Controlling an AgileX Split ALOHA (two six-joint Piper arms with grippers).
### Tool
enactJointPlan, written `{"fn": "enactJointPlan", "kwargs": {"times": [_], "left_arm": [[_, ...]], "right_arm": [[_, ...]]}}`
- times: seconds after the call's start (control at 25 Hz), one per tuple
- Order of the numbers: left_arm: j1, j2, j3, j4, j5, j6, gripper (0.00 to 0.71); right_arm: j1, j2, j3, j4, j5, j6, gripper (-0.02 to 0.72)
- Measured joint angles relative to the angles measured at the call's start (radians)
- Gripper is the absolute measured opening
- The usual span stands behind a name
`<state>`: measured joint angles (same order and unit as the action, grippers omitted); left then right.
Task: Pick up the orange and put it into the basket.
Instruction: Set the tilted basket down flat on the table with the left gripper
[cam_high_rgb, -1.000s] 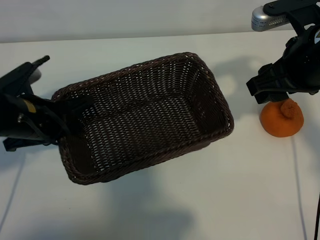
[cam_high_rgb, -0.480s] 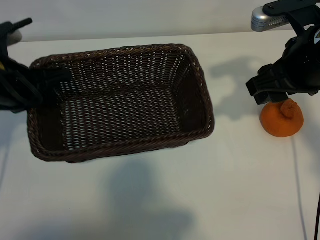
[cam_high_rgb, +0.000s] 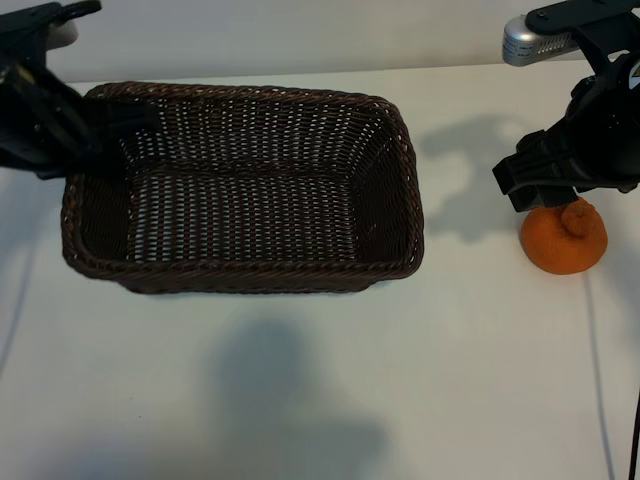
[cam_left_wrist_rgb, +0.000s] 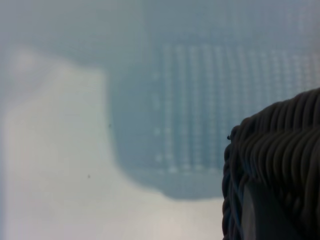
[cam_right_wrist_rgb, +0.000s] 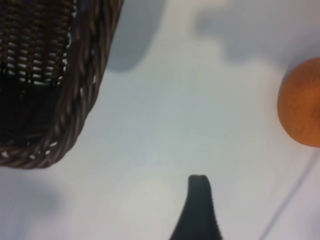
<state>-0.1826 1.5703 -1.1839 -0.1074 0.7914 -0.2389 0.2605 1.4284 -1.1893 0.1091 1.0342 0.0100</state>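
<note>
Risk sits mostly with the basket (cam_high_rgb: 240, 190), which hangs in the air above its own shadow on the tabletop (cam_high_rgb: 320, 400), carried only by the left gripper (cam_high_rgb: 95, 135) pinching the braided rim at the basket's ten o'clock corner, jaws narrow around the weave. One corner bearing such a wide load invites tilt or slip; if the rim slides out, the basket drops and may land skewed or knock toward the fruit.

At three o'clock from the basket, well apart from it, the orange (cam_high_rgb: 563, 236) rests on the tabletop, not yet picked up. Just above it, at its eleven o'clock, hovers the right gripper (cam_high_rgb: 540, 180) with jaws wide and nothing between them. In the right wrist view the orange (cam_right_wrist_rgb: 301, 102) lies off to one edge, not centred, so a straight descent could catch it on one finger (cam_right_wrist_rgb: 199, 200) and roll it away. Its knobby stem bump could also make a grasp uneven.
</note>
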Motion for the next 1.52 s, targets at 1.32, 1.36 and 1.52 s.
{"fn": "enactJointPlan", "kwargs": {"times": [1.32, 1.36, 1.52], "left_arm": [[-0.036, 0.300, -0.077, -0.249, -0.249, 0.244, 0.152], [-0.040, 0.307, -0.077, -0.251, -0.258, 0.244, 0.152], [-0.048, 0.335, -0.077, -0.257, -0.268, 0.245, 0.151]], "right_arm": [[0.000, 0.000, 0.000, 0.007, 0.003, 0.001, 0.554], [0.000, 0.000, 0.000, 0.008, 0.003, 0.001, 0.554], [0.000, 0.000, 0.000, 0.012, 0.003, 0.002, 0.554]]}}
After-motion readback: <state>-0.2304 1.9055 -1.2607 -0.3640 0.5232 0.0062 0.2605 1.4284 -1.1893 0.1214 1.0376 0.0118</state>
